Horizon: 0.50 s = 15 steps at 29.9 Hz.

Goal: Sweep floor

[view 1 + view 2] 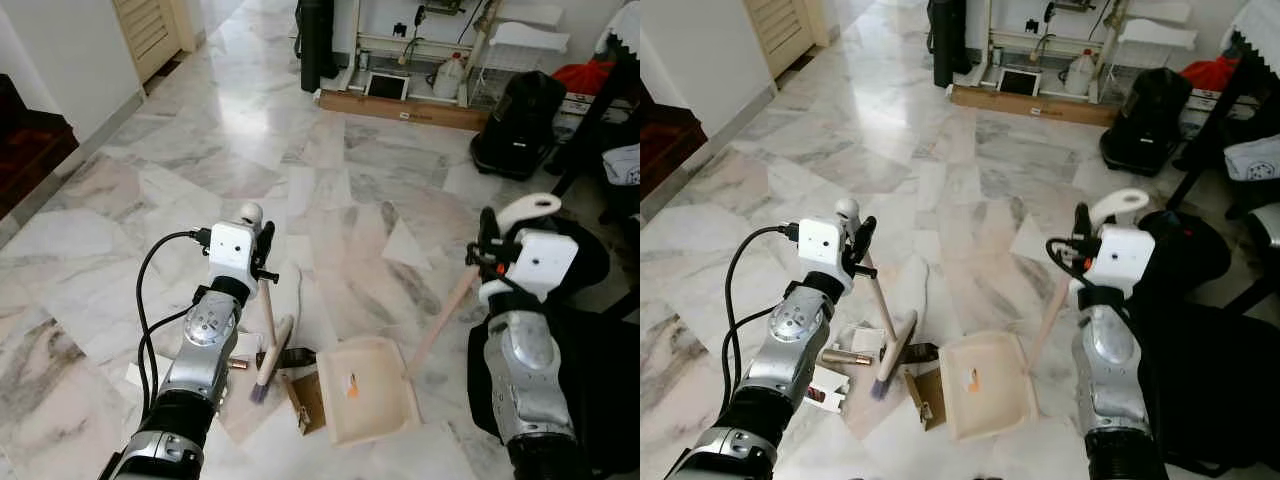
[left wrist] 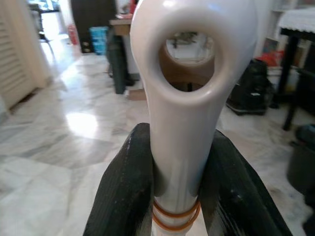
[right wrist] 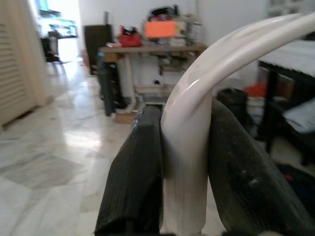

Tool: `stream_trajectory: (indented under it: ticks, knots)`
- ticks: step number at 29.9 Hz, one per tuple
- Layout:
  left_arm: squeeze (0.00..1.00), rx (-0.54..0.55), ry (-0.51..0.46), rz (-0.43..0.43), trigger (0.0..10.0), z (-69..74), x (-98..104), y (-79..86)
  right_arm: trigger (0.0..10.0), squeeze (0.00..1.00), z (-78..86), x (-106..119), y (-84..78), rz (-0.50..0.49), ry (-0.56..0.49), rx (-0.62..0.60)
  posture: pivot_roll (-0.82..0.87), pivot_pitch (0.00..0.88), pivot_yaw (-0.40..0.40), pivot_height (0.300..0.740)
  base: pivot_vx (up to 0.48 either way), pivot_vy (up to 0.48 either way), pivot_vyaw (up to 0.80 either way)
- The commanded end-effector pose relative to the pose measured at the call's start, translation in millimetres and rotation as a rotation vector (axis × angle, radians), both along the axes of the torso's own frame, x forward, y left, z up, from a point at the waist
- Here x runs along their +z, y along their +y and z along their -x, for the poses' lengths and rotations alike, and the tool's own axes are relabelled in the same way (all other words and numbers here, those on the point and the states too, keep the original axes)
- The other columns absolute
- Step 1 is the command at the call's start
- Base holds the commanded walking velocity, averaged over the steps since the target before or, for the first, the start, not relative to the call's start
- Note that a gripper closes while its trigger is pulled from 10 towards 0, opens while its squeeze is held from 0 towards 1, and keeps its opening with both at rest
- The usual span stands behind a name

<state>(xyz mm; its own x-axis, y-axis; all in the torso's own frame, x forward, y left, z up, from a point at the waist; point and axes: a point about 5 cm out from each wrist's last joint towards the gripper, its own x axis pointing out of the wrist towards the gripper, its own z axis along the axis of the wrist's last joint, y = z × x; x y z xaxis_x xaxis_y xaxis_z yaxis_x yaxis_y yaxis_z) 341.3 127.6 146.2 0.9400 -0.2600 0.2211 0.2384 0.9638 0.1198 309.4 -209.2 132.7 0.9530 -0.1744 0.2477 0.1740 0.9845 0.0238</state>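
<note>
Left gripper [image 2: 177,196] is clamping the brush [image 1: 268,340] handle; right gripper [image 3: 184,172] is gripping the dustpan [image 1: 372,395] handle. Litter [image 1: 925,395] is lying beside the pan.

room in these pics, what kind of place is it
Most likely a lived-in home, a hall or utility corner. It has a polished marble floor, a louvered wooden door, and clutter along the far wall: a jug, a wire rack and a black bag.

The brush [image 1: 266,352] is standing on the floor [image 1: 330,180] just left of the dustpan [image 1: 372,398], with scraps [image 1: 308,400] lying between them. A black bag [image 1: 518,125] is sitting far behind, to the right.
</note>
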Motion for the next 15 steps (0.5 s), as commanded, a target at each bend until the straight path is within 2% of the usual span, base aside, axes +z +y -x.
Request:
stream_trajectory:
  ticks: [1,9,13,15]
  knots:
    - [0.0,-0.043,-0.026,-0.025,10.0,2.9,8,-1.5,10.0,0.0,1.9,-1,-2.7,-0.012,-0.031,-0.036,0.07,0.167,-0.012,0.74,0.0,0.0,0.0]
    - [0.0,-0.057,0.002,-0.043,10.0,10.0,8,7.4,10.0,0.0,0.6,-27,-5.4,0.009,0.041,-0.105,0.09,0.187,-0.008,0.74,0.0,0.0,0.0]
    - [0.0,-0.071,0.012,-0.047,10.0,12.3,10,10.0,10.0,0.0,0.8,-30,-5.5,0.054,0.052,-0.122,0.11,0.19,-0.008,0.74,0.0,0.0,0.0]
    - [0.0,-0.072,0.012,-0.053,10.0,13.9,11,13.1,10.0,0.0,2.0,-32,-9.3,0.065,0.055,-0.169,0.12,0.198,-0.004,0.74,0.0,0.0,0.0]
